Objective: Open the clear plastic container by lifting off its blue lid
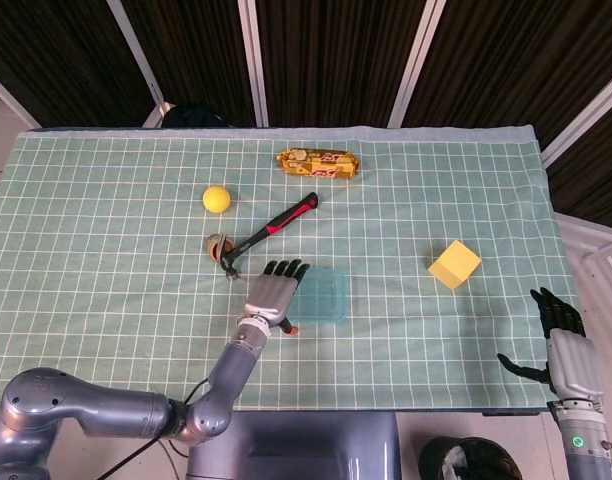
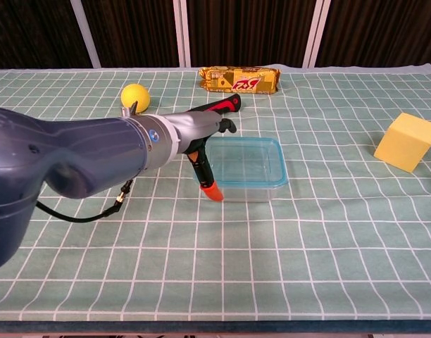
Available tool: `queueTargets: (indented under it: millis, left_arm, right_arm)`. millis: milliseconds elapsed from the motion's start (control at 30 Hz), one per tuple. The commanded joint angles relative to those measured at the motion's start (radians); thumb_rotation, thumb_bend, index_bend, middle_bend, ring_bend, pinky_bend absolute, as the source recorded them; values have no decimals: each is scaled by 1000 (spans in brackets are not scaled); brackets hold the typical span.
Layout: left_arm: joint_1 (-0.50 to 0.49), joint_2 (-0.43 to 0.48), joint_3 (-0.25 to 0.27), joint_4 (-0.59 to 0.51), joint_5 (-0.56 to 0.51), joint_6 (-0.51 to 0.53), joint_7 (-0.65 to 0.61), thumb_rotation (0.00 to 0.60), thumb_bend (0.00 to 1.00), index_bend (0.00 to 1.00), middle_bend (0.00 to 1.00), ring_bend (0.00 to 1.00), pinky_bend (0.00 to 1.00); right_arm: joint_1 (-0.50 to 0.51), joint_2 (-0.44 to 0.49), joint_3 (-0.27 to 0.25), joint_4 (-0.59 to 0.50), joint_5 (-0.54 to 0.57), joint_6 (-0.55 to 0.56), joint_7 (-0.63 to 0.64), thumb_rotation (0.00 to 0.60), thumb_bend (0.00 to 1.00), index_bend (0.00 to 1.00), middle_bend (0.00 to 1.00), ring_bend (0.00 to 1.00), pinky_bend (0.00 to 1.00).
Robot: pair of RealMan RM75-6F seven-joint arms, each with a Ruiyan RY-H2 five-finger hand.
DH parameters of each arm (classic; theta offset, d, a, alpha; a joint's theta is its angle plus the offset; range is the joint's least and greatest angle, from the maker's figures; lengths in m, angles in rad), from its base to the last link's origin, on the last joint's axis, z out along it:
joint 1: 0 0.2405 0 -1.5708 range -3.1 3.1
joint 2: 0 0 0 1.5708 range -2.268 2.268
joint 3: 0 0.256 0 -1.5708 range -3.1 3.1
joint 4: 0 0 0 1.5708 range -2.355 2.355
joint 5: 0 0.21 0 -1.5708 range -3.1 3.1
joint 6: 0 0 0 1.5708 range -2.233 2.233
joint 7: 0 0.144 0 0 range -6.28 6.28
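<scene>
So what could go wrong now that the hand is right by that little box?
The left hand is at the left edge of the clear plastic container, and its blue lid looks thin and flat, so the fingers may slip off it. The container looks empty and light, so it might slide or lift with the lid; the right hand is off at the table's edge, not bracing it. The hammer lies close behind and could get bumped.

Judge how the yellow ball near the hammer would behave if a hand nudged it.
The yellow ball is round and sits free on the flat tablecloth, so it would probably roll off at a light push. It looks small and smooth, likely light, and could slip from a loose grip.
</scene>
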Motion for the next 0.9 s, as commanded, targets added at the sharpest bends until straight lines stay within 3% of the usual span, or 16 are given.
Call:
queueTargets:
  millis: [33, 167, 300, 367, 467, 633, 900]
  left_arm:
    - [-28, -23, -7, 42, -17, -23, -5, 600, 0, 0, 0, 0, 32]
    - [-56, -47, -10, 91, -22, -40, -10, 600, 5, 13, 20, 46, 199]
    - [-70, -71, -6, 139, 17, -44, -36, 600, 76, 204, 205, 251, 395]
    - [-70, -80, 0, 153, 49, -43, -54, 600, 102, 269, 266, 301, 430]
    - [-62, -83, 24, 169, 110, -45, -85, 600, 122, 311, 328, 328, 436]
    - [-26, -37, 69, 134, 167, -61, -125, 600, 123, 318, 341, 328, 435]
    - [59, 154, 166, -23, 299, -186, -231, 600, 123, 319, 346, 328, 435]
  right_arm:
    - [0, 0, 0, -1, 2, -2, 0, 600, 238, 0, 0, 0, 0]
    - [1, 2, -1, -4, 6, -6, -1, 600, 238, 0, 0, 0, 0]
    - [2, 5, -1, -7, 9, -10, -2, 600, 237, 0, 0, 0, 0]
    - [2, 6, -2, -8, 9, -11, -3, 600, 237, 0, 0, 0, 0]
    - [2, 7, -3, -11, 12, -14, -5, 600, 238, 0, 0, 0, 0]
    - [2, 10, -5, -15, 10, -13, -10, 600, 238, 0, 0, 0, 0]
    - [1, 10, -10, -12, -6, -2, -26, 600, 238, 0, 0, 0, 0]
